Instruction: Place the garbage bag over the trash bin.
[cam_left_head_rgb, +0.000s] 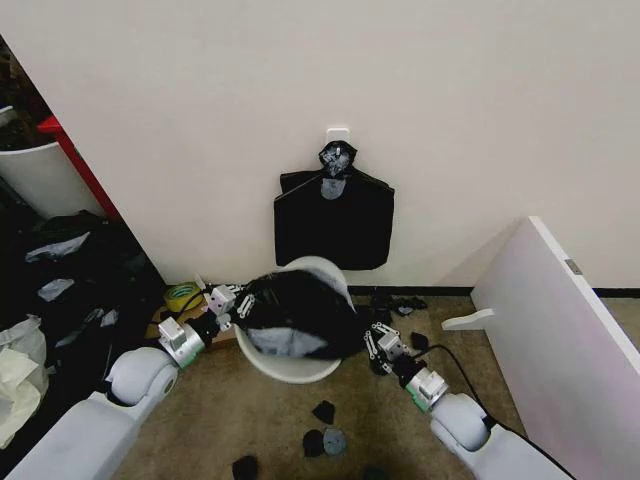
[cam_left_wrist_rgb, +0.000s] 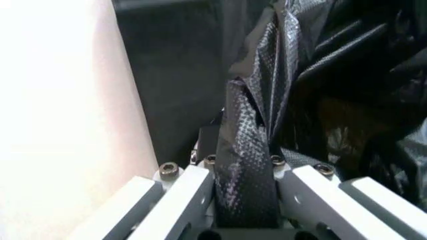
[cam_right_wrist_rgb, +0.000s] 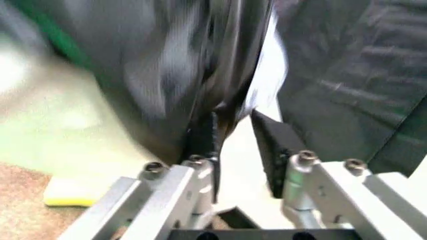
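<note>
The trash bin (cam_left_head_rgb: 290, 368) is a round white bucket standing on the floor by the wall. The black garbage bag (cam_left_head_rgb: 297, 312) lies bunched over its mouth, leaving much of the rim bare. At the bin's left rim, my left gripper (cam_left_head_rgb: 232, 303) is shut on a twisted strip of the garbage bag (cam_left_wrist_rgb: 243, 150), with the room's white wall (cam_left_wrist_rgb: 67, 125) close alongside. My right gripper (cam_left_head_rgb: 378, 345) sits at the bin's right side. In the right wrist view its fingers (cam_right_wrist_rgb: 270, 145) stand apart, and a thin edge of the bag (cam_right_wrist_rgb: 167, 75) hangs down between them.
A flat black bundle (cam_left_head_rgb: 335, 220) hangs on the wall just behind the bin. A white board (cam_left_head_rgb: 560, 340) leans at the right. Small black scraps (cam_left_head_rgb: 325, 440) lie on the carpet in front, a yellow-green roll (cam_left_head_rgb: 183, 295) to the left, and clutter (cam_left_head_rgb: 60, 270) beyond it.
</note>
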